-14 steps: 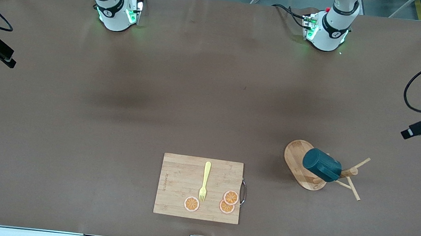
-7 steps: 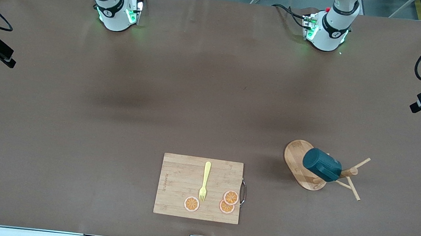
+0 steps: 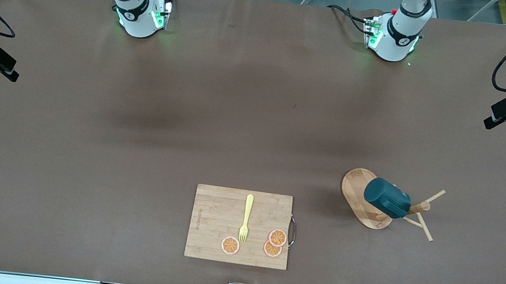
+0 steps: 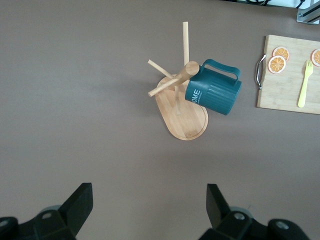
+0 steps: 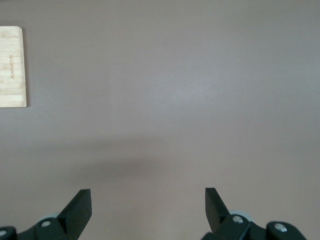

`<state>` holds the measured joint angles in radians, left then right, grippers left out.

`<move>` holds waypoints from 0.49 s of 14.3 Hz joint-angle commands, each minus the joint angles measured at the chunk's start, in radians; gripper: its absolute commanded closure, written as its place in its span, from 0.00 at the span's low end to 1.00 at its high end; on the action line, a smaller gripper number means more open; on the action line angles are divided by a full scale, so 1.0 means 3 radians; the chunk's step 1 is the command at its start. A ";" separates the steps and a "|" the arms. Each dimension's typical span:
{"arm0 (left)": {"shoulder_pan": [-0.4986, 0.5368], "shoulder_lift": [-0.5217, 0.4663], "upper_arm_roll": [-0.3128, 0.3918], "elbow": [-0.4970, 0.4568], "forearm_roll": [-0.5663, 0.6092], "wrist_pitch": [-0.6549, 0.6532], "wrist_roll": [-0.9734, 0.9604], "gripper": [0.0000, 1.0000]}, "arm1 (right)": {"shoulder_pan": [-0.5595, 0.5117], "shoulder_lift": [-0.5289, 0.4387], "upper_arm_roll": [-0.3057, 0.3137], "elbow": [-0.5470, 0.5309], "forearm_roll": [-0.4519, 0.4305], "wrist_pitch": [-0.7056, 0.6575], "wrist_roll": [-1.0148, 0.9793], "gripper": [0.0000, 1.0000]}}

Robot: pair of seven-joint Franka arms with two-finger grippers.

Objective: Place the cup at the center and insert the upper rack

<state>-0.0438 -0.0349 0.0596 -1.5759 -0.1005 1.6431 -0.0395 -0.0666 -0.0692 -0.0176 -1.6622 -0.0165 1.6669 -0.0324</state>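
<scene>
A wide brown table [image 3: 139,149] fills the scene. Both arms are raised high above it. The left gripper [image 4: 147,212] hangs with its two black fingers spread fully apart and holds nothing. The right gripper [image 5: 147,212] hangs over bare table toward the right arm's end, its fingers also spread wide and holding nothing.

Below the left gripper stands the upper rack [image 3: 360,193], a light bamboo mug tree with an oval base, a central post and thin pegs. The cup [image 3: 386,198], dark teal and ribbed, hangs tilted on one of the rack's pegs, over the oval base, well apart from both grippers.

A rectangular bamboo cutting board [image 3: 217,213] lies nearer the front camera than the rack, just within the right gripper's wrist view. On it lie a yellow fork [image 3: 246,219] and three orange slices [image 3: 273,243].
</scene>
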 commanded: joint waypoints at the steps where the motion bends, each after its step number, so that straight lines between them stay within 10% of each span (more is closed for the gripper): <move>1: -0.0156 -0.0063 0.0144 0.0012 0.0064 0.0004 0.0055 0.00 | -0.0075 -0.0035 0.0049 -0.0028 0.0050 0.0002 0.0011 0.00; 7: -0.0084 -0.0032 0.0103 0.0140 0.0023 0.0009 0.0050 0.00 | -0.0075 -0.0040 0.0043 -0.0028 0.0050 -0.0034 0.0011 0.00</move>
<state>-0.0733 -0.0387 0.0900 -1.5476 -0.1004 1.6460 -0.0384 -0.0667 -0.0692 -0.0178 -1.6622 -0.0165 1.6639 -0.0324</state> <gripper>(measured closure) 0.000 0.000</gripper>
